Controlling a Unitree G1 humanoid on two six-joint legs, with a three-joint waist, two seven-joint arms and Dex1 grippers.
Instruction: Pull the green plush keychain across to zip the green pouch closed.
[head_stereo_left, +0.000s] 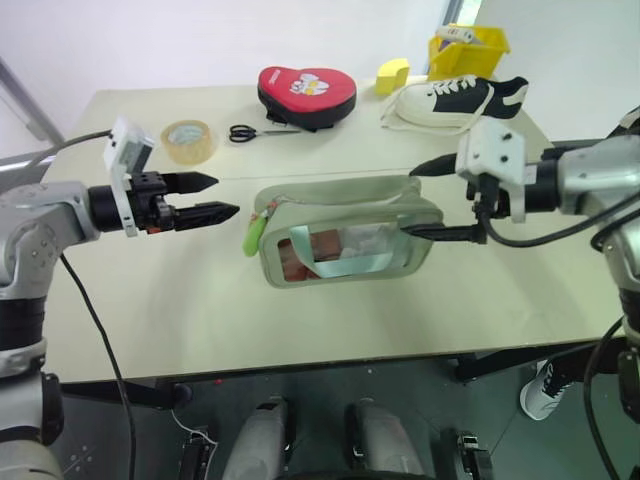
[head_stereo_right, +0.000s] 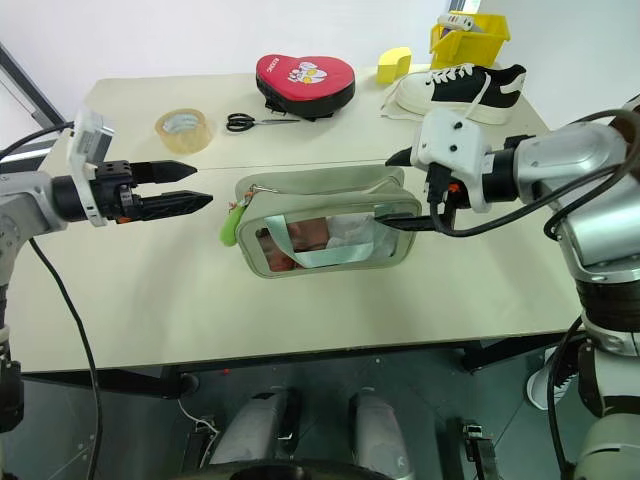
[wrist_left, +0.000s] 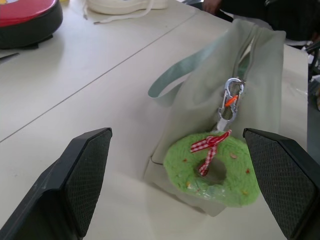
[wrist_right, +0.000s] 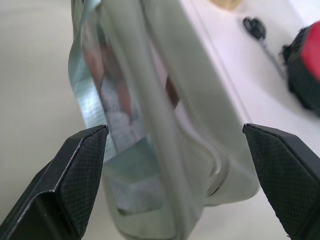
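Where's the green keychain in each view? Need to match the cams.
Left eye: keychain hangs at the pouch's left end, right of the left claw.
Right eye: same spot, pouch's left end.
Left wrist: low centre, clipped to the pouch end, between the open fingers.
Right wrist: not in it.
Shared landmark: red case behind the pouch.

We see bare bench (head_stereo_left: 150, 290) between our left tool (head_stereo_left: 205, 198) and the green pouch (head_stereo_left: 345, 240), with only the green plush keychain (head_stereo_left: 254, 233) hanging at that end. Our right tool (head_stereo_left: 440, 200) straddles the pouch's other end, fingers spread. Behind the pouch, the tape roll (head_stereo_left: 188, 140), scissors (head_stereo_left: 245, 133), red case (head_stereo_left: 306, 95) and shoe (head_stereo_left: 455, 102) crowd the far edge; the near strip lies open.
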